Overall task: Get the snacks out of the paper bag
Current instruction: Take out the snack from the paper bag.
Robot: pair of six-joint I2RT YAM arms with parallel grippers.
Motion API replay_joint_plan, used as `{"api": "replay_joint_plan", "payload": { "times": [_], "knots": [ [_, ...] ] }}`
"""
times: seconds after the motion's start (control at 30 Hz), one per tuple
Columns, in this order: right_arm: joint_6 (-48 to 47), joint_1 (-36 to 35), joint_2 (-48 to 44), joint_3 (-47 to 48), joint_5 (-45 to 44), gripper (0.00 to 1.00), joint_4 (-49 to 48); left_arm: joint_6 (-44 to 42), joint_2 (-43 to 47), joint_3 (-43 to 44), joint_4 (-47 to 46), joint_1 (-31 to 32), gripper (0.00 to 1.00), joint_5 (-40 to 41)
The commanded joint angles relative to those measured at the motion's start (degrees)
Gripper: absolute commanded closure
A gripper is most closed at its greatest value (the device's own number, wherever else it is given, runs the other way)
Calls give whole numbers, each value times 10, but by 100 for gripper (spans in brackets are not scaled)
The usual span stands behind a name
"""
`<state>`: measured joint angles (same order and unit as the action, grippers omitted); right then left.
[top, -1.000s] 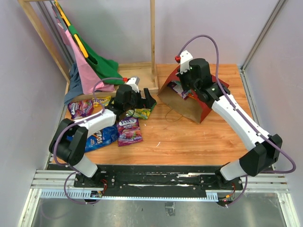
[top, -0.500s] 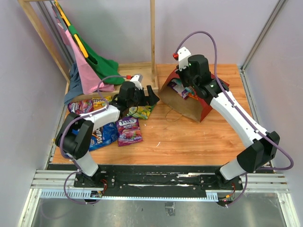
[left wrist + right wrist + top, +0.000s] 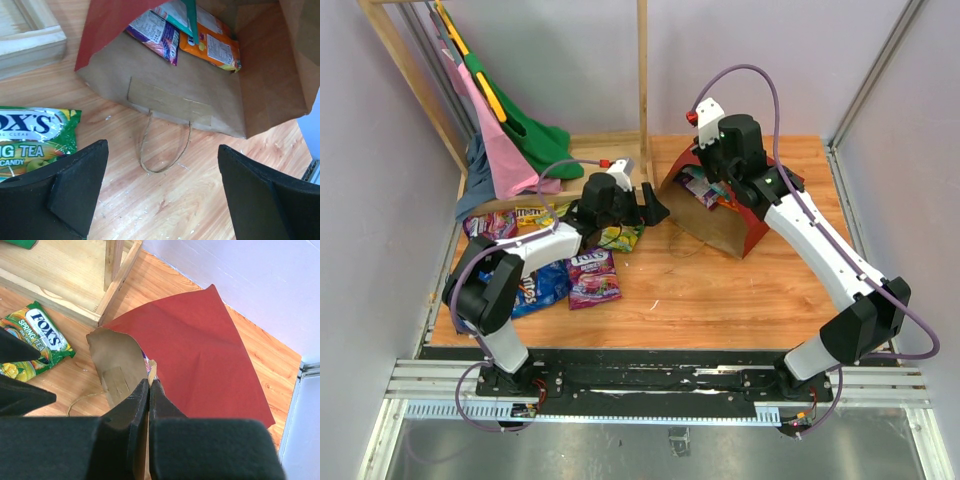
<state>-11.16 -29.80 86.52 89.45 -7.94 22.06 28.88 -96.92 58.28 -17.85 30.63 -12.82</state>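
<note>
The paper bag (image 3: pixel 718 232) lies on its side toward the back of the bench (image 3: pixel 720 295), right of centre, with its mouth turned toward the left arm. Inside, the left wrist view shows you a purple packet (image 3: pixel 152 31) and an orange packet (image 3: pixel 212 45), with a teal edge (image 3: pixel 190 17) between them. You cannot tell whether more sits deeper in. The bag's string handle (image 3: pixel 165 152) trails on the wood just in front of the mouth.

The right end effector (image 3: pixel 148 386) is clamped tight on the upper lip of the mouth and holds it raised. The left end effector (image 3: pixel 652 205) is spread wide with nothing in it, aimed at the opening and just short of it. Beside and behind it, a green Fox's pack (image 3: pixel 618 238), a purple Fox's pack (image 3: pixel 592 277) and the blue Doritos bag (image 3: pixel 535 290) already lie out on the bench, apart from the bag.

You look to be partway through, reaching in for the next snack. Send the left end effector low into the mouth, over the handle loop, and close it on the purple packet, which sits nearer. Hold the lip up so the paper does not sag onto the fingers.
</note>
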Motion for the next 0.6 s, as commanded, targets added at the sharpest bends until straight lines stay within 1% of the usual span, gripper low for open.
{"api": "replay_joint_plan", "payload": {
  "times": [0.0,0.27,0.57],
  "knots": [
    [2,7,-6,5,6,99,-28,-6,-6,19,-23,17,6,-6],
    [15,7,-3,14,29,99,-25,26,-13,9,-55,27,6,-21],
    [17,7,-4,14,26,99,-21,28,-17,10,-70,48,7,-17]
  ]
}}
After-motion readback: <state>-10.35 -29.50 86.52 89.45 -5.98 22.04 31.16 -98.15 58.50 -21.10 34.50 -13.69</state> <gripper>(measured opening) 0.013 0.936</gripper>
